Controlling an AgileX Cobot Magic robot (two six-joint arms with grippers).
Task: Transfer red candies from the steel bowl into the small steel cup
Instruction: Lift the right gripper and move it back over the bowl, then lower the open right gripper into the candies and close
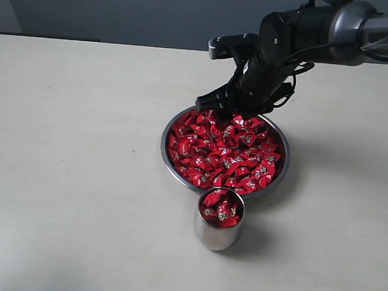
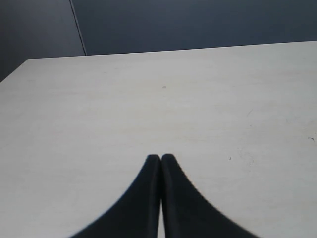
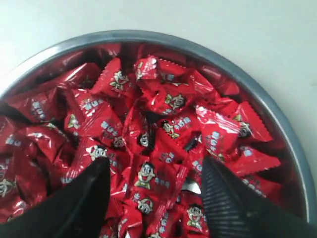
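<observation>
The small steel cup (image 1: 215, 238), just beside the steel bowl (image 1: 164, 147), already looks full of red candies (image 1: 223, 150) (most lie in the bowl). The right gripper (image 3: 155, 166) holds its fingers (image 3: 74, 208) wide apart and empty over the bowl's heap. The left gripper (image 2: 160, 157) is pressed closed.

Far rim of the steel bowl (image 1: 163, 145) behind the right fingers (image 1: 210, 98)

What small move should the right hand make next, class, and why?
Probably lower slightly and close on one. The right hand is open over the red candies in the steel bowl, holding nothing yet; the small steel cup seems not quite full.
</observation>
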